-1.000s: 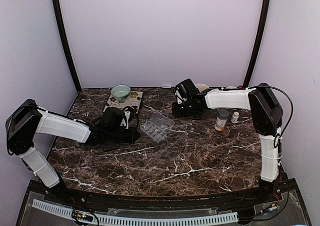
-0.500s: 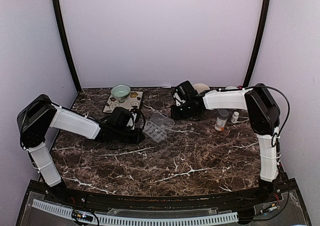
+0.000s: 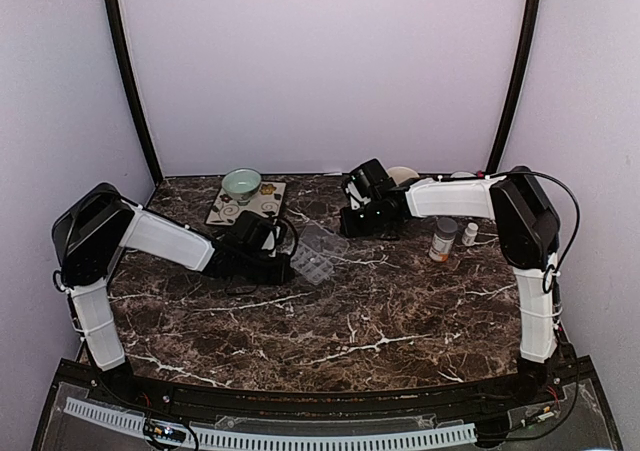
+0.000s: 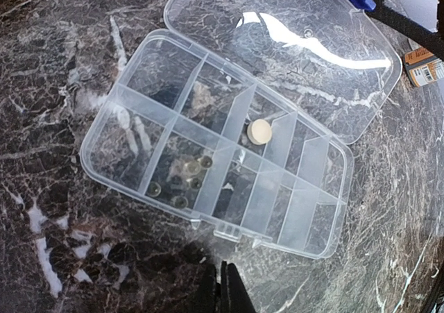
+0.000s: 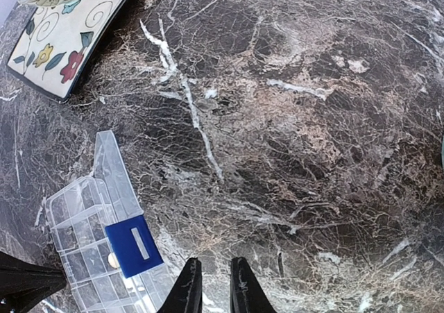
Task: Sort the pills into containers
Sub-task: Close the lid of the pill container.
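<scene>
Pale lilac walls (image 3: 320,71) enclose a dark brown, white-veined marble desk (image 3: 380,311). At left, the left claw (image 4: 222,289) is clenched on nothing, just beside the near edge of the small clear plastic pill organizer (image 4: 163,66). The organizer lies mid-desk with its lid open and a round cream pill (image 4: 260,130) in one cell. Further right, the right claw (image 5: 214,266) hangs over bare marble, narrowly parted, with nothing visible between its fingers. Since a second ago, the left arm has stretched closer to the organizer.

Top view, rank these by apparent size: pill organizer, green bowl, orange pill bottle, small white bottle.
1. pill organizer, lid open: largest.
2. green bowl and orange pill bottle: they look about alike, so not ranked.
3. small white bottle: smallest.
</scene>
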Robot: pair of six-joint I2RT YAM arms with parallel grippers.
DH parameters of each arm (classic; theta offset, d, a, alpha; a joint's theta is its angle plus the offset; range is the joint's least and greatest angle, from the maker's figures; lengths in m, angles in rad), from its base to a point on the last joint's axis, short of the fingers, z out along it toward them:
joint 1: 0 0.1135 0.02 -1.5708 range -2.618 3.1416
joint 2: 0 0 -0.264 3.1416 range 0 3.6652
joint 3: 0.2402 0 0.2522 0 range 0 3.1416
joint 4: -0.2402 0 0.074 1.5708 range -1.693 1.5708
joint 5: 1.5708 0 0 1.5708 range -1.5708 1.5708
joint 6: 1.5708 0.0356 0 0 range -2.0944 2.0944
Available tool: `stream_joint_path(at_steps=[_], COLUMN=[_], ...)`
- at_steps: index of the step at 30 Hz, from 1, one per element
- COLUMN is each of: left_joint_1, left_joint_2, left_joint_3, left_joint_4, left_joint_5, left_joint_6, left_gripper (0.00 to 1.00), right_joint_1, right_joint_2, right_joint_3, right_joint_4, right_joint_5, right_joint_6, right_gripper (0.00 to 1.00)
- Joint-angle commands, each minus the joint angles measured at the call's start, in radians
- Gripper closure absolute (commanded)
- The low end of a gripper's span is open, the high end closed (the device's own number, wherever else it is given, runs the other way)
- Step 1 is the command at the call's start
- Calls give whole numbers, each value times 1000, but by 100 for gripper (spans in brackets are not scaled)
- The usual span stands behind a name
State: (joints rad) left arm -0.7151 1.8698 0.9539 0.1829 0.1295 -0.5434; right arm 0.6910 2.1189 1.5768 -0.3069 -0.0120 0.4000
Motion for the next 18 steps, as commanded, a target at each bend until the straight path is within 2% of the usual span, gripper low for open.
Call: stream_joint_path(at_steps=[1, 18], left_joint_1=[12, 23], left_joint_2=[20, 69], left_joint_3=[35, 73], left_joint_4=[-38, -49], left_joint_5=[15, 19], left_joint_6=[5, 7], left_gripper=[100, 100], right_joint_1=[-4, -2], right_joint_2=[20, 18], right_joint_3=[24, 21], right_joint_4=[2, 3], right_joint_5=[-16, -68], right_joint_6=[-11, -22], right_gripper=[84, 84])
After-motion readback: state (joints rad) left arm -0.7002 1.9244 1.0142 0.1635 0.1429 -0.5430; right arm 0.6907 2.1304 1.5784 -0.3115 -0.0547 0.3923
